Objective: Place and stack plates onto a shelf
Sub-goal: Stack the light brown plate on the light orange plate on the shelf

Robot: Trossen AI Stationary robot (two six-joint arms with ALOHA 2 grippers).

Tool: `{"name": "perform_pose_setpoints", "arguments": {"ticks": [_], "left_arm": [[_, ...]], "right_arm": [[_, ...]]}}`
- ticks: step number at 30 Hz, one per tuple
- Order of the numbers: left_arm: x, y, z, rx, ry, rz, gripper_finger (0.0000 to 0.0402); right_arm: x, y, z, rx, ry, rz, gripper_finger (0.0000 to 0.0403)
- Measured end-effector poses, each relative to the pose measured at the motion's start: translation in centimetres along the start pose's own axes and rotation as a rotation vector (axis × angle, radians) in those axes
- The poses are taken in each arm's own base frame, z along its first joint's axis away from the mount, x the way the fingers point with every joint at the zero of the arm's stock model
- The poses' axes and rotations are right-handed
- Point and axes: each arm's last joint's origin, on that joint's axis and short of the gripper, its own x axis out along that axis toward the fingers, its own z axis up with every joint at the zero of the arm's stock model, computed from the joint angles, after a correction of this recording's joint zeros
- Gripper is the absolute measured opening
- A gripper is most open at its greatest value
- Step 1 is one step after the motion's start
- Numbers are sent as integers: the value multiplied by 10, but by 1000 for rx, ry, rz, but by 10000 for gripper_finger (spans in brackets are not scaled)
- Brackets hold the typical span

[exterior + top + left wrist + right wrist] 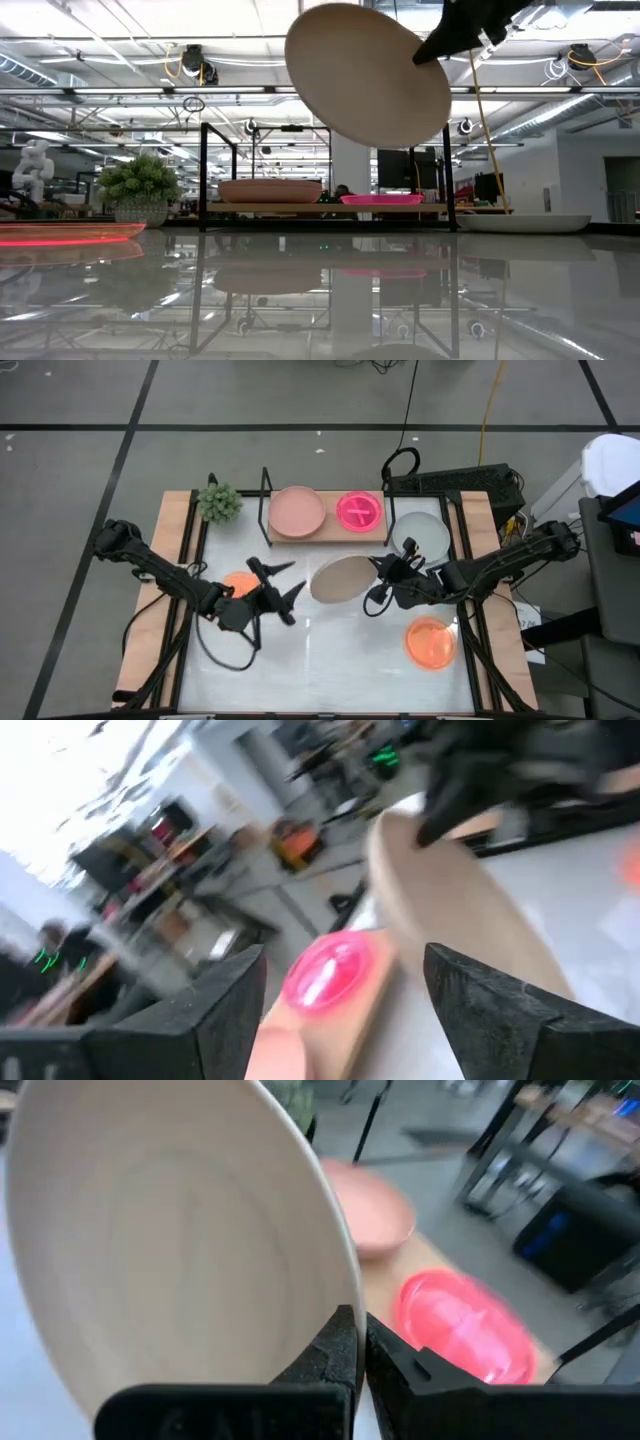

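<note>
My right gripper (380, 578) is shut on a beige plate (342, 579), which the low view shows raised high and tilted (367, 75) in front of the shelf (325, 536). On the shelf board sit a dusty pink plate (296, 510) and a hot pink plate (359, 511), side by side. A pale grey plate (420, 535) lies on the table right of the shelf. My left gripper (290, 582) hovers open left of the beige plate, beside an orange plate (238, 584) that lies flat. A second orange plate (431, 642) lies near the right side. My right gripper pinches the beige plate's rim (342, 1305) between its two fingers, one on the hollow face and one on the underside. It comes from the table's right. The plate is lifted clear and tilted, its free side hanging lower toward the left (330, 110).
A small potted plant (218, 502) stands at the table's far left corner beside the shelf's upright black end (266, 500). The shelf's other upright (447, 170) stands close to the grey plate. Bare table lies at the near middle (330, 660).
</note>
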Motion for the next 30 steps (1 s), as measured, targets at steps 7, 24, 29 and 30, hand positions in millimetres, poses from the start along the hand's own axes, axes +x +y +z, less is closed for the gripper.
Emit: {"name": "perform_pose_setpoints", "arguments": {"ticks": [7,24,29,30], "left_arm": [[-16,-14,4,98,-108,-256,277],[-28,-34,-12,447,-145,-507,272],[-11,-51,-25,767,-161,-480,236],[-6,-54,-27,811,-161,-466,229]], "right_arm": [[1,-15,-2,82,115,89,1],[16,-54,7,218,232,219,1],[26,-65,7,289,298,294,1],[27,-67,7,301,306,301,1]]}}
